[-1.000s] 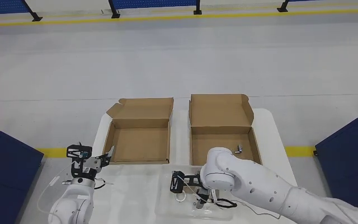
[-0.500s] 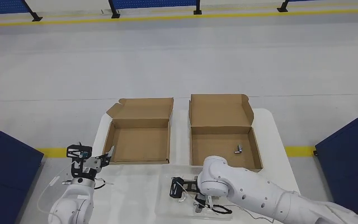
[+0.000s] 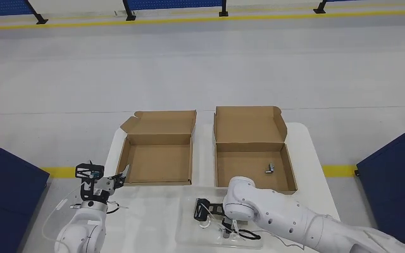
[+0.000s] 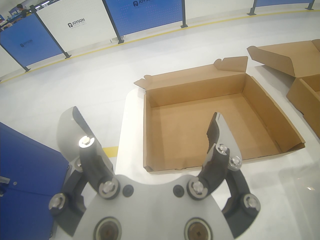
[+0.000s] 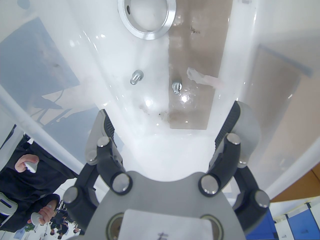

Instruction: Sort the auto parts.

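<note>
The right gripper (image 5: 170, 113) hung with jaws spread wide inside the clear bin (image 5: 252, 51), just short of two small metal bolts (image 5: 136, 77), a metal ring (image 5: 150, 34) lying beyond. The bolts looked hard, light and slippery, apt to roll; pinching one across its shank seemed safest.

A factory hall: wide pale floor (image 3: 190, 69) with a painted yellow line (image 3: 190, 19), blue and white partition panels (image 4: 140, 3) on black posts, cardboard boxes (image 3: 158, 163) on a white table (image 3: 152, 202).
</note>
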